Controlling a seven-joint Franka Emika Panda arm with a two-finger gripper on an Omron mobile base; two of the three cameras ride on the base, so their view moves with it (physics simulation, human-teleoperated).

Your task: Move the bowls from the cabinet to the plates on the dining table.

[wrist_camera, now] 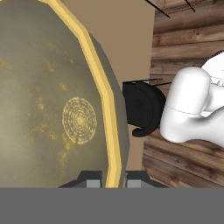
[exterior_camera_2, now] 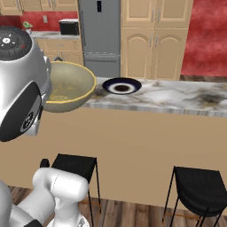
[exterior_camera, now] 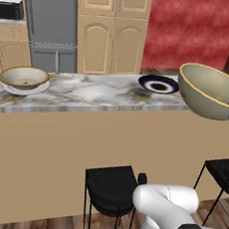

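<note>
My gripper (wrist_camera: 113,183) is shut on the yellowish rim of the deeper olive-beige bowl (wrist_camera: 52,109). That bowl (exterior_camera: 209,91) hangs tilted in the air at the near edge of the dining table (exterior_camera: 99,92), its opening facing mostly up. The dark navy plate (exterior_camera: 158,84) lies bare on the marble just beyond the held bowl (exterior_camera_2: 68,86) and shows again as the same dark plate (exterior_camera_2: 122,86) in the right base view. Far left on the table, the shallow cream bowl (exterior_camera: 24,76) sits on the white plate (exterior_camera: 41,87). The cabinet is out of view.
Black backless stools (exterior_camera: 111,189) (exterior_camera: 225,171) stand against the table's beige side, below the bowl. Behind the table are a grey fridge (exterior_camera: 49,19), tall arched-door cabinets (exterior_camera: 112,31) and a red wall. The marble between the two plates is bare.
</note>
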